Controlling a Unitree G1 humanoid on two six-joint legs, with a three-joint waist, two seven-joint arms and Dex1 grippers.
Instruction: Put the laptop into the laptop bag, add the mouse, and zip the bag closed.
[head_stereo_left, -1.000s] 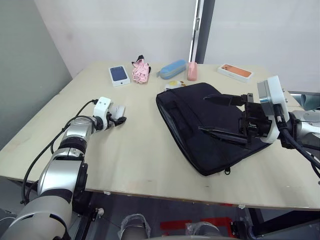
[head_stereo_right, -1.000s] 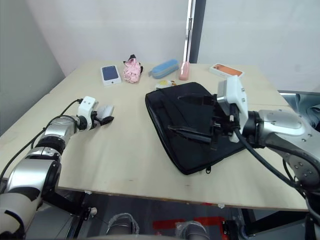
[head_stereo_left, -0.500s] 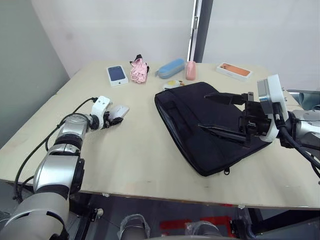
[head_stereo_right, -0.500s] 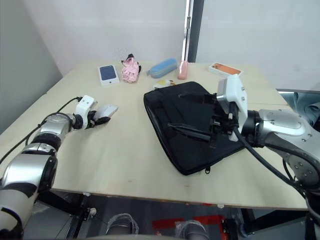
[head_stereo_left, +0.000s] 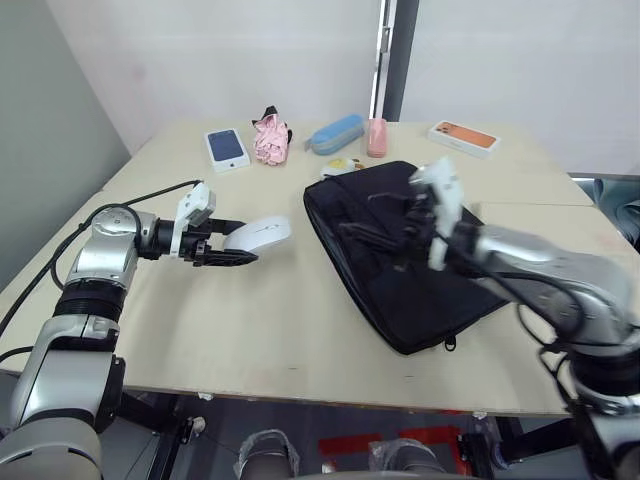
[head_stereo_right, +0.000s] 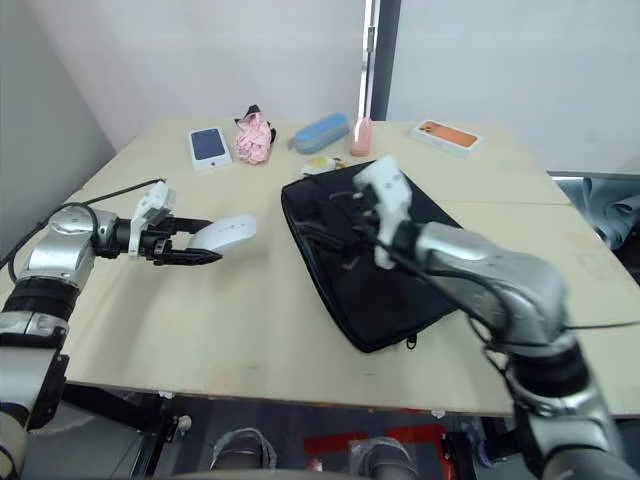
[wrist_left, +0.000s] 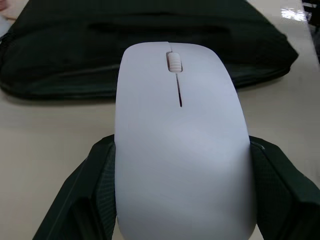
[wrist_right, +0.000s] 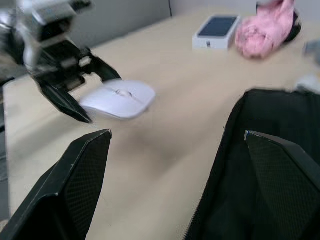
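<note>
While left pincer (head_stereo_left: 222, 247) clamps mouse (head_stereo_left: 258, 233), no writing legible; right pincer (wrist_right: 175, 150) apart.

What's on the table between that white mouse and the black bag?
Nothing: bare table separates the mouse, held in the left gripper, from the laptop bag, as the left eye view shows.
</note>
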